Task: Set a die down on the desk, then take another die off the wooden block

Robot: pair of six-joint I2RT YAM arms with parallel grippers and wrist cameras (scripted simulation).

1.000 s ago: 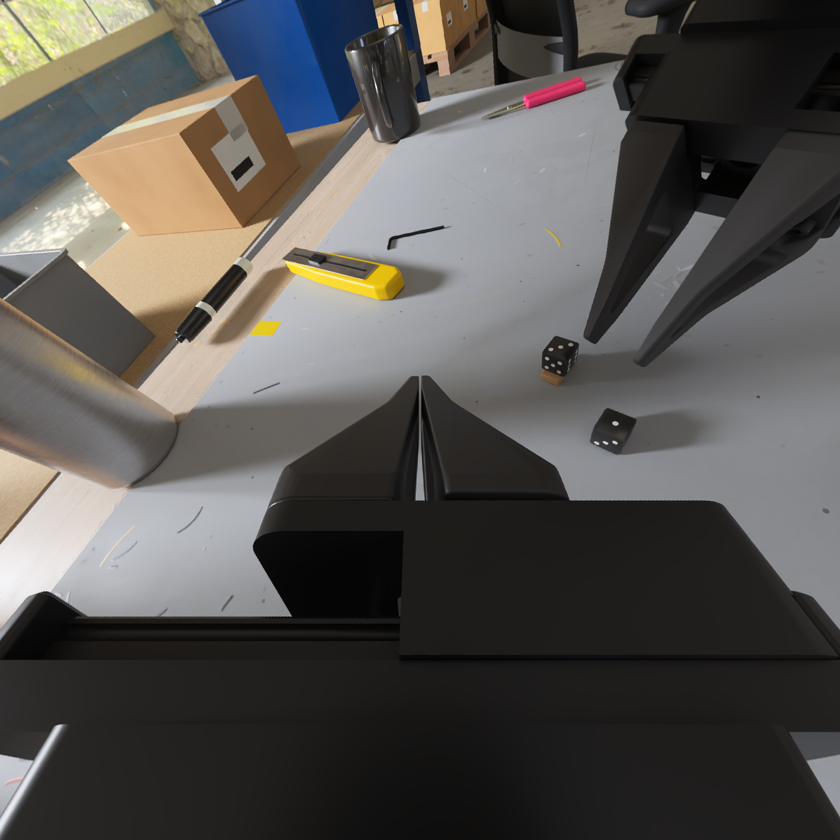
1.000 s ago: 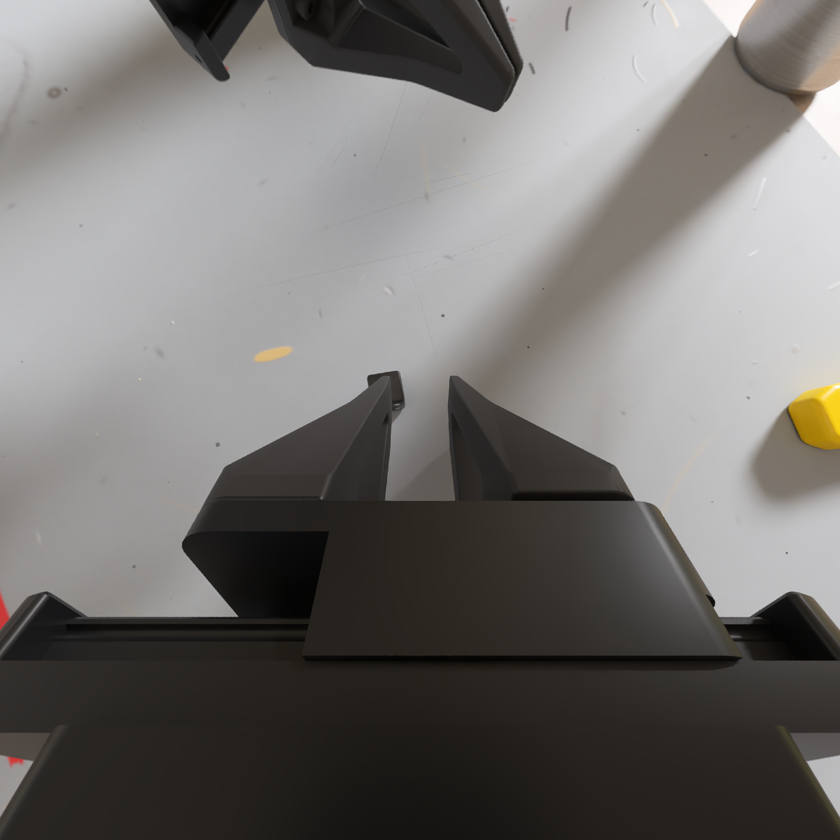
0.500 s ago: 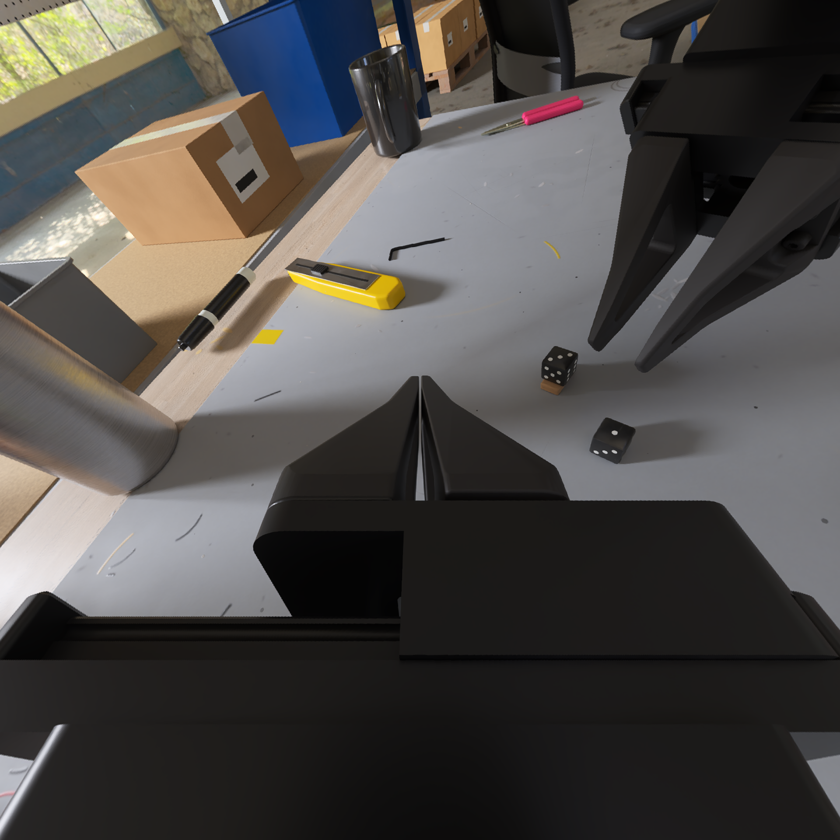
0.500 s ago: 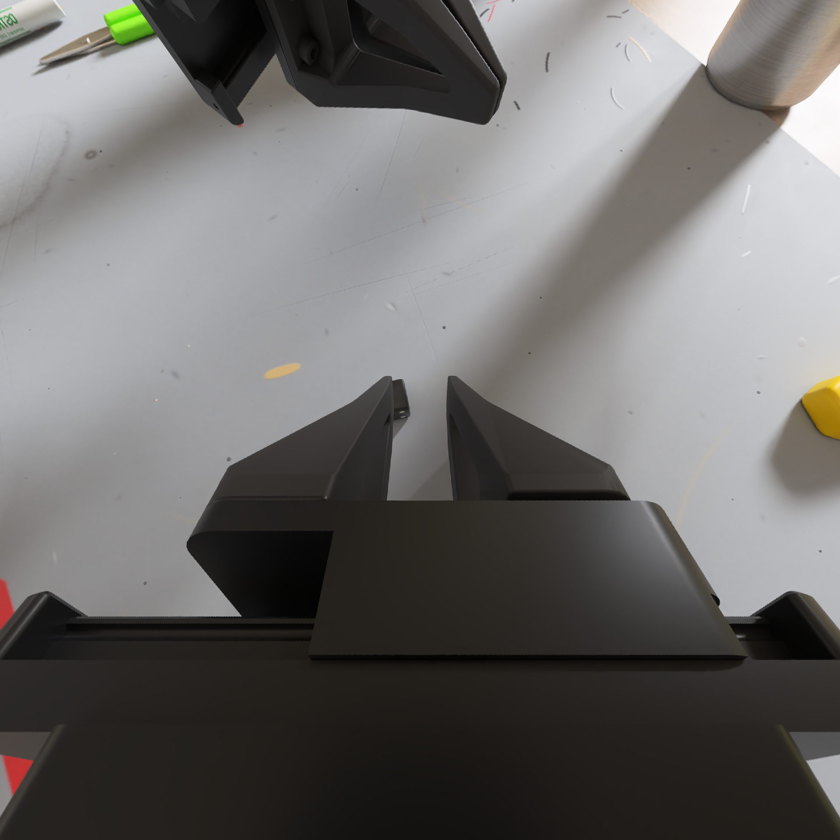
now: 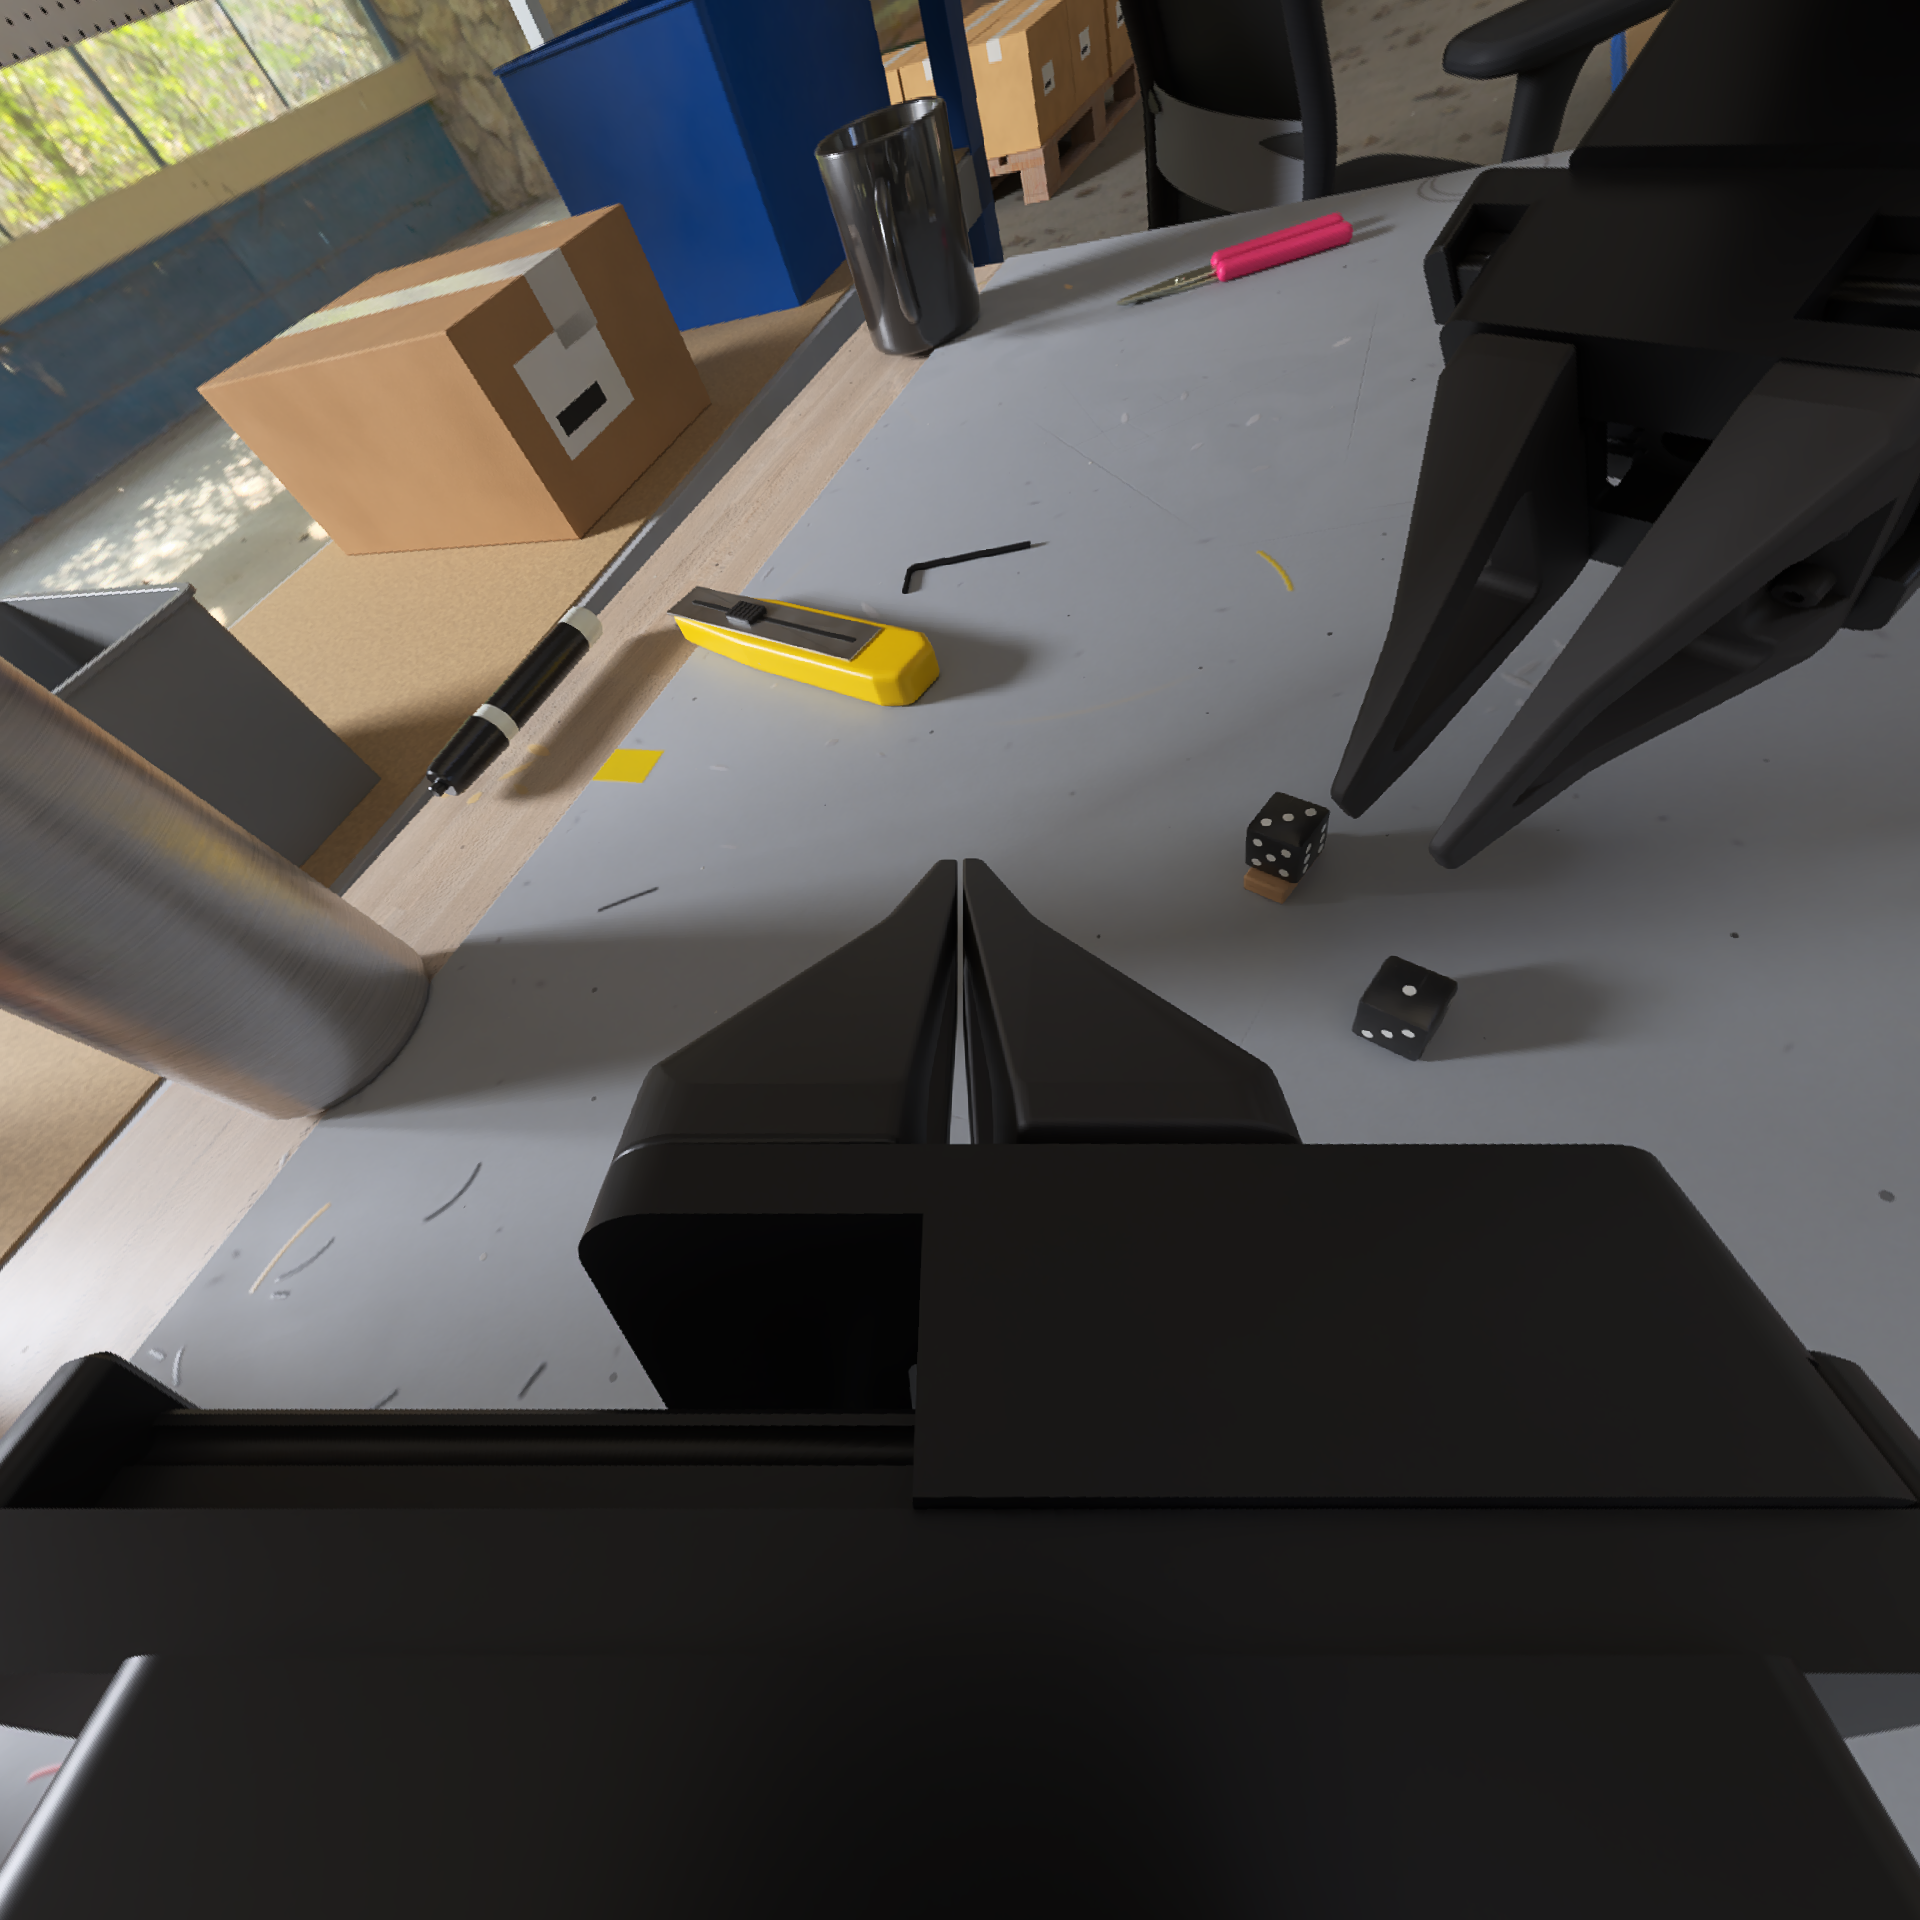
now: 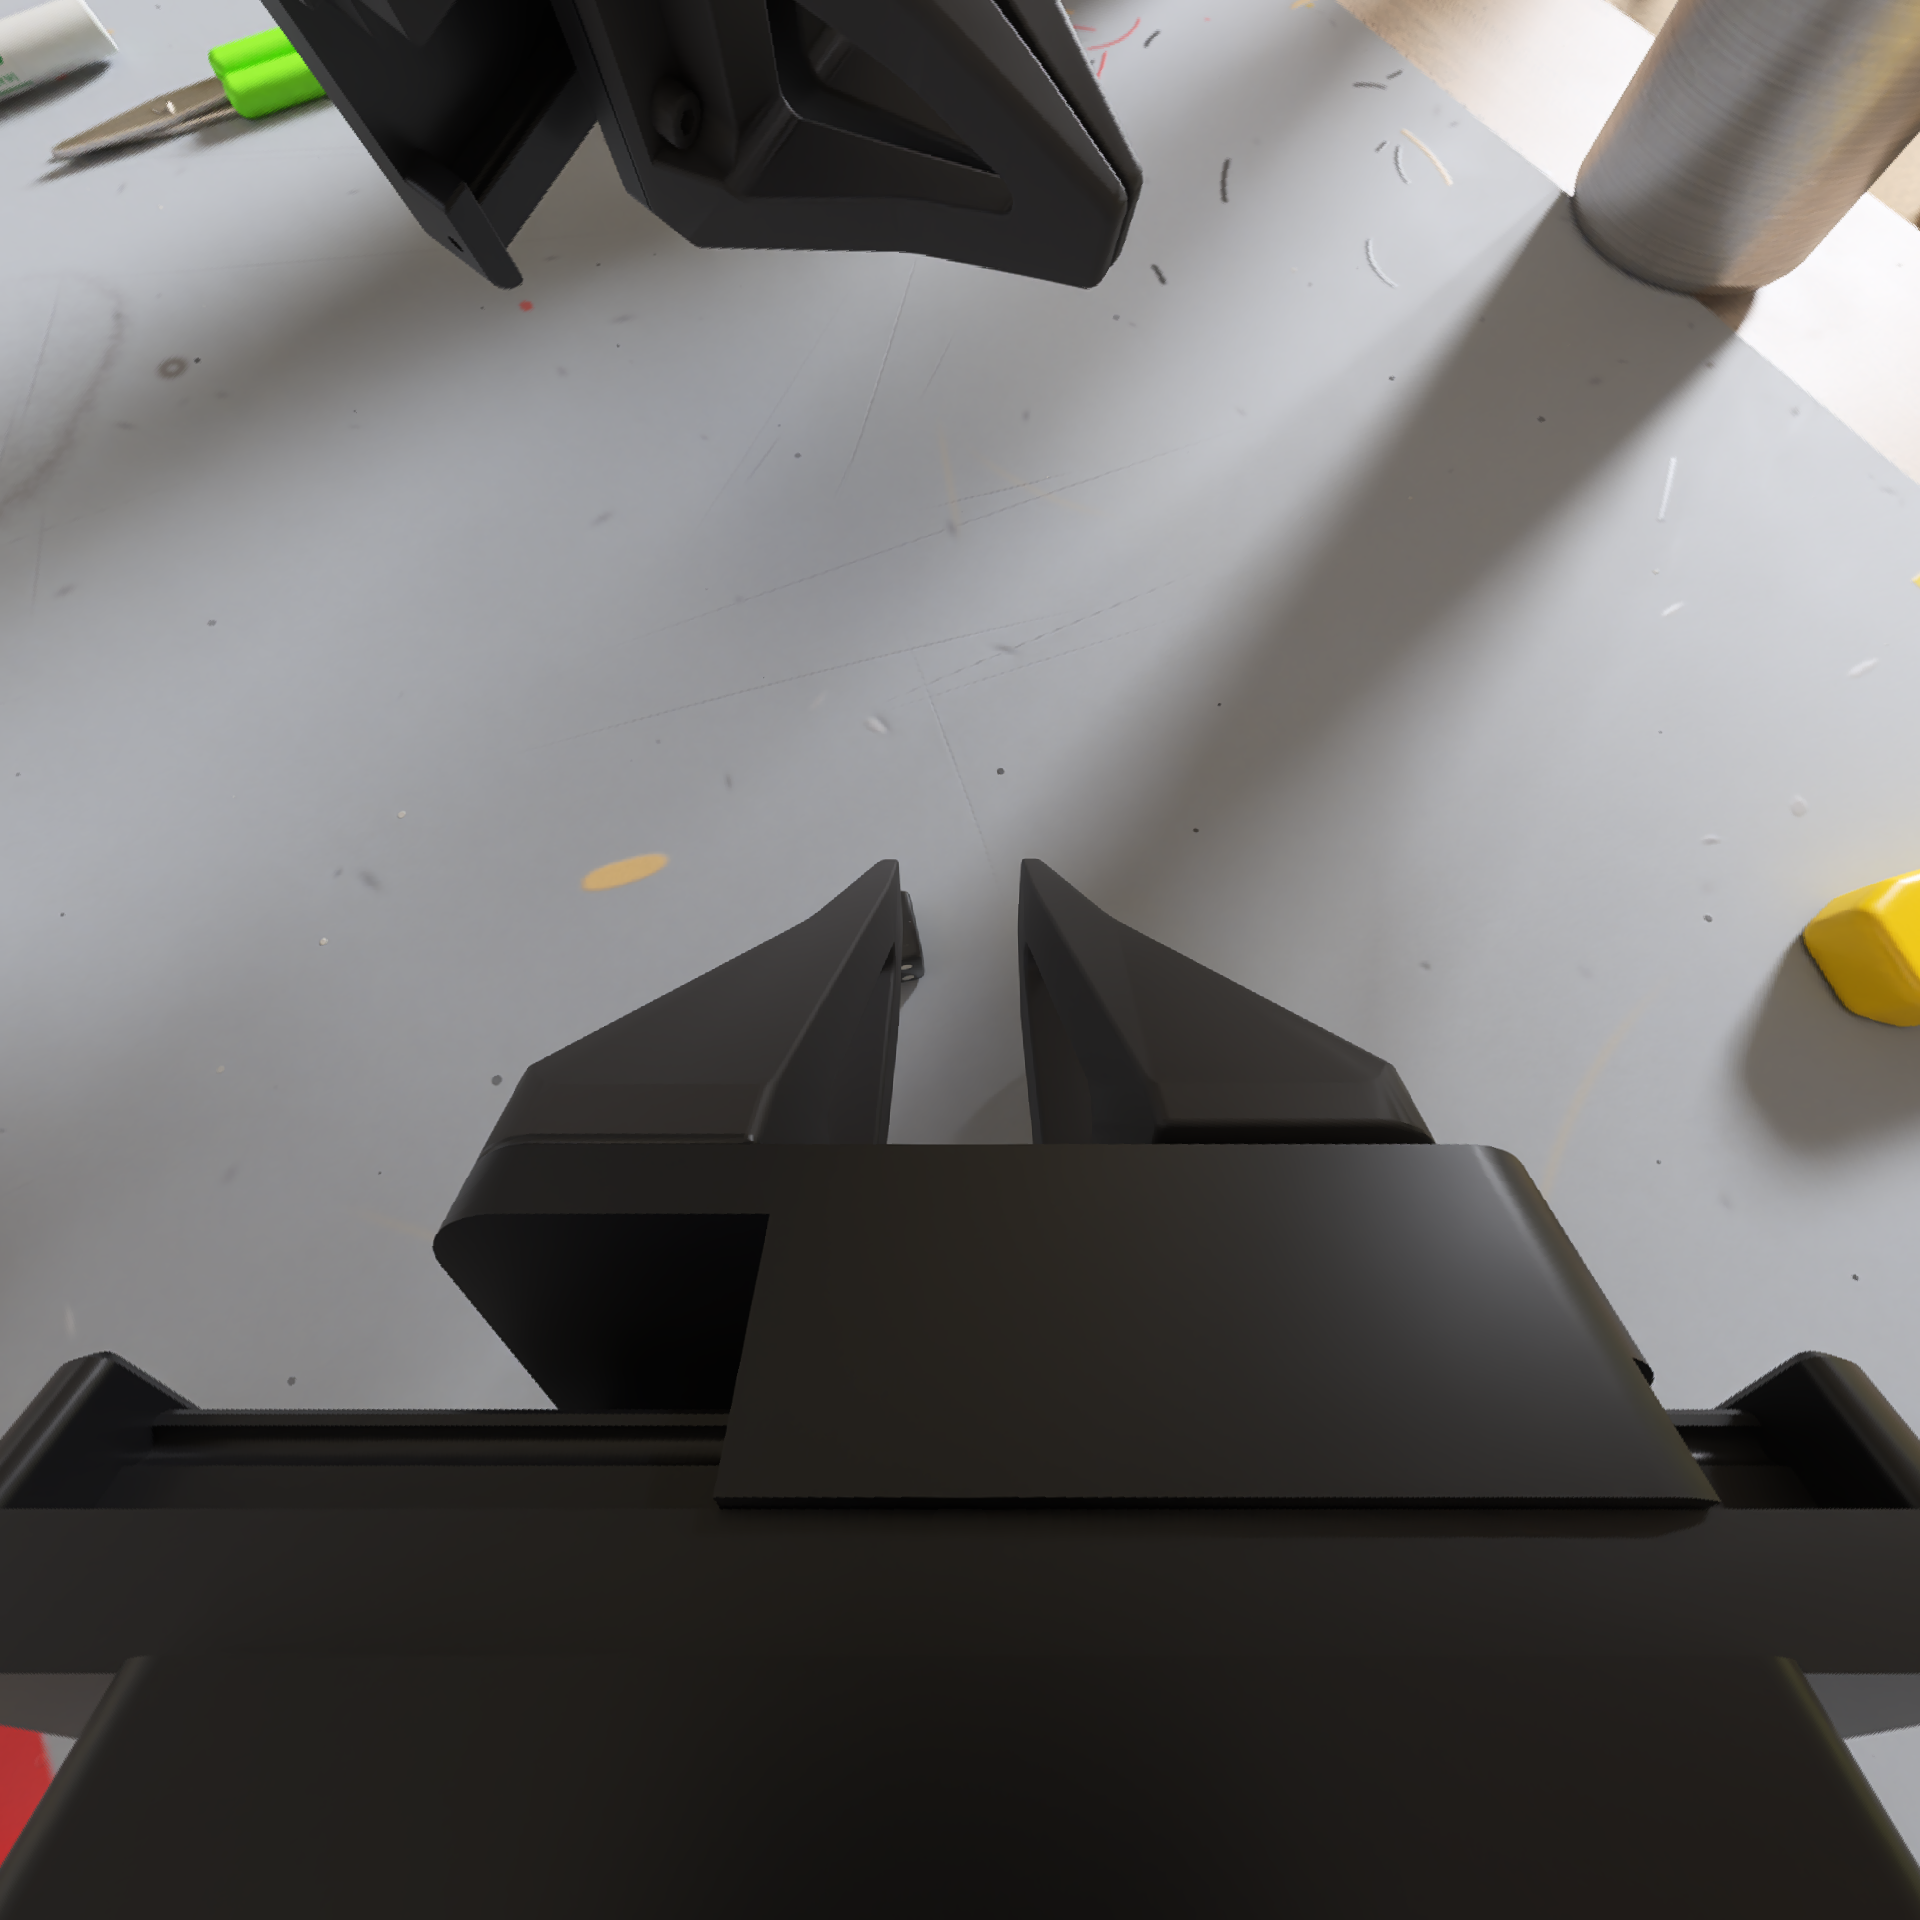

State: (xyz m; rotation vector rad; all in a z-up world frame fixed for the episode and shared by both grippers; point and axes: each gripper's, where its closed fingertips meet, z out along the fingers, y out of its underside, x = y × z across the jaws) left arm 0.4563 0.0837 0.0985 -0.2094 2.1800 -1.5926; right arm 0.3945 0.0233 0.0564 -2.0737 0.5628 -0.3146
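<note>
In the left wrist view, a black die (image 5: 1286, 836) sits on a small wooden block (image 5: 1270, 885) on the grey desk (image 5: 1091, 468). A second black die (image 5: 1405, 1008) lies loose on the desk, nearer to me. My right gripper (image 5: 1397, 831) is open and empty, with its tips just right of the die on the block and slightly above the desk. My left gripper (image 5: 958, 868) is shut and empty, to the left of both dice. In the right wrist view, the right gripper (image 6: 958, 873) is open. A dark sliver shows beside its left finger. The shut left gripper (image 6: 1101, 208) hangs opposite.
A yellow utility knife (image 5: 810, 649), a black hex key (image 5: 961, 561) and a black marker (image 5: 509, 701) lie to the left. A dark cup (image 5: 899, 223) and pink-handled scissors (image 5: 1283, 246) are at the far end. A silver cylinder (image 5: 187, 935) and a cardboard box (image 5: 457, 384) stand left. Green-handled scissors (image 6: 265, 73) lie behind the left gripper.
Both wrist views have shifted slightly and take in more of the far desk. The green-handled scissors have come into the right wrist view. Neither die has moved, and both grippers keep their state.
</note>
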